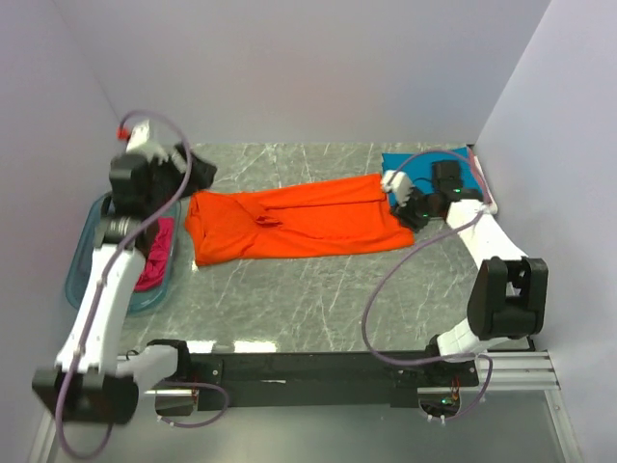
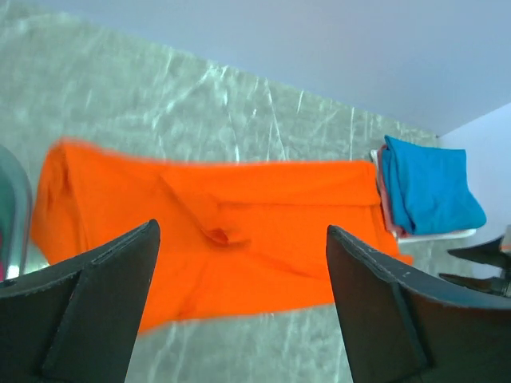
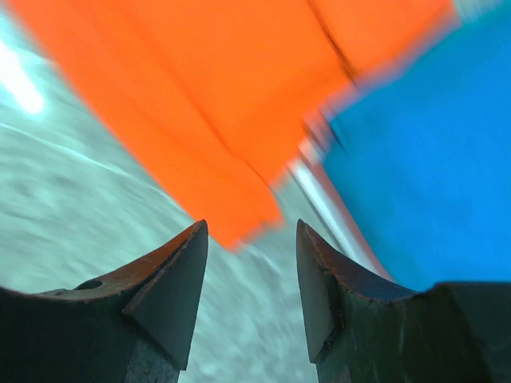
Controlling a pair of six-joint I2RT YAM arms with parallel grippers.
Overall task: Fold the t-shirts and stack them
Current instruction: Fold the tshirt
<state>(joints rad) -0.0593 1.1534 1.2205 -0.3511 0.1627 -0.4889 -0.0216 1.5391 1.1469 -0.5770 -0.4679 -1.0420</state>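
A bright orange t-shirt [image 1: 299, 220] lies folded lengthwise into a long strip across the table's middle; it also shows in the left wrist view [image 2: 239, 231] and the right wrist view [image 3: 200, 96]. A folded teal blue t-shirt [image 1: 410, 164] tops a stack at the back right, with pink and white layers under it [image 2: 385, 203]. A magenta t-shirt [image 1: 154, 256] lies in the tub. My left gripper [image 1: 198, 174] is open and empty above the strip's left end. My right gripper [image 1: 403, 204] is open and empty just above the strip's right end, beside the stack.
A translucent blue plastic tub [image 1: 87, 256] stands at the left table edge. White walls close in the back and both sides. Grey marbled tabletop [image 1: 318, 299] spreads in front of the orange shirt.
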